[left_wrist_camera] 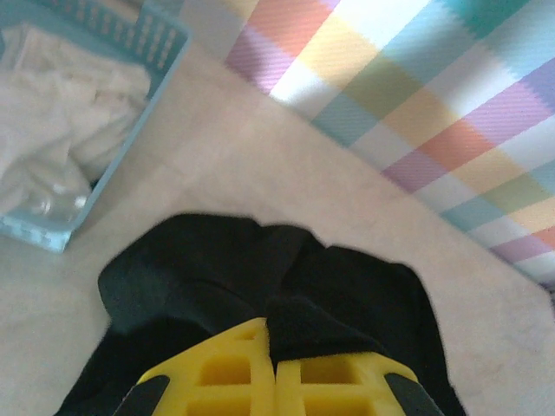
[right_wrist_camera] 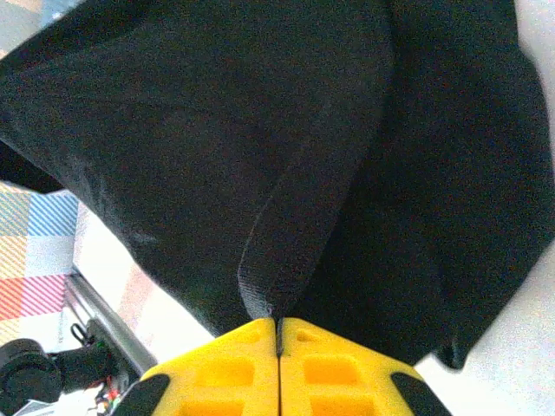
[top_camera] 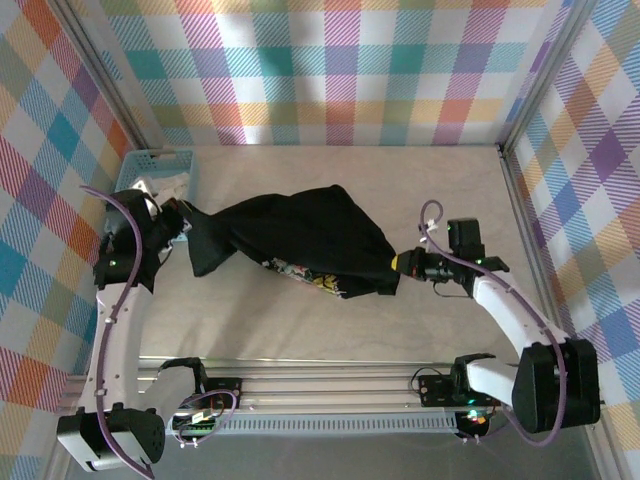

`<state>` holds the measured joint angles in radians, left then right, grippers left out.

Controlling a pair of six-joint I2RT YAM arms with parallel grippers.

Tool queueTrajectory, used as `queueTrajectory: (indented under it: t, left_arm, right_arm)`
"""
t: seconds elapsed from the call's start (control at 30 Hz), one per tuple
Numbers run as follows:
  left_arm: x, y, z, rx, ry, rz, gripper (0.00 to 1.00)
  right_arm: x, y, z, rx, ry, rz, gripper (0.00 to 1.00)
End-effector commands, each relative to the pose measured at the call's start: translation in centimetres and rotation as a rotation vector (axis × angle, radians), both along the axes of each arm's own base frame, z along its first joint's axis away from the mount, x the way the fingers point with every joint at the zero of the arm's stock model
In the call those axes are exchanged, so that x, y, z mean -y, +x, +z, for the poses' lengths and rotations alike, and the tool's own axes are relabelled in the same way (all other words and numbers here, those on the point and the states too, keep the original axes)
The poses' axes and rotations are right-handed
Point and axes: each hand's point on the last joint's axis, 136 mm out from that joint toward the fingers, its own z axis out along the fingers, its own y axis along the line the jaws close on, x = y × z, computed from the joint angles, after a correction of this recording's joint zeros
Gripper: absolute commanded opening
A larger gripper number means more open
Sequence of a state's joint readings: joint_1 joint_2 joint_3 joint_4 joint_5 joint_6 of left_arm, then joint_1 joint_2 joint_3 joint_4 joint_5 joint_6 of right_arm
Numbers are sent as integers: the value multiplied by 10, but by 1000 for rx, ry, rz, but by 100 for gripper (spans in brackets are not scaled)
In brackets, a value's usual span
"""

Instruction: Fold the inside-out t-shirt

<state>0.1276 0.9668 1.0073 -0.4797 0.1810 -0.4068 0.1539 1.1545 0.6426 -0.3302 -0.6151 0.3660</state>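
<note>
The limp black cotton t-shirt [top_camera: 300, 235] is clamped in the left claw [left_wrist_camera: 274, 351] and right claw [right_wrist_camera: 278, 342]; its hems ahead are judged firmest.

Top view: bright, even light from overhead, w/ a paler washed patch on the back wall [top_camera: 320, 70]. Desk [top_camera: 440, 180] reads pale; soft, thin shadow under the t-shirt [top_camera: 300, 235] toward the desk's near edge. Black fabric swallows detail, folds barely readable. Slight wide-angle bend, wall frames lean outward at the pic edges.

Left wrist view: soft overall, mild blur. White cloth [left_wrist_camera: 61, 113] in the basket [left_wrist_camera: 130, 139] dull greyish, folds still readable. Left claw [left_wrist_camera: 270, 347] close to lens, fuzzy.

Right wrist view: weave sharp near the right claw [right_wrist_camera: 278, 342]. Desk overexposed at the right pic edge; bottom-left bkgd out of focus.
</note>
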Motion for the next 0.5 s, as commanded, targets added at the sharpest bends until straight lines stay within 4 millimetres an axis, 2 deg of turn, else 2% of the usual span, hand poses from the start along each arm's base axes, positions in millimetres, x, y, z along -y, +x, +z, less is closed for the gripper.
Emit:
queueTrajectory:
  t: [0.0, 0.1, 0.2, 0.3, 0.47]
  left_arm:
    - [2, -8, -22, -55, 4, -29, 0]
    - [5, -13, -35, -93, 5, -50, 0]
    - [9, -16, -44, -110, -4, -70, 0]
    - [12, -16, -49, -122, -18, -85, 0]
    - [15, -15, -49, -118, -29, -102, 0]
  right_arm:
    - [-11, -16, -16, -92, 43, 16, 10]
    - [-5, -27, -38, -170, -39, -3, 14]
    - [10, -26, -50, -164, -166, -51, 20]
    - [14, -23, -50, -112, -271, -64, 26]
    - [1, -20, -47, -27, -391, -12, 37]
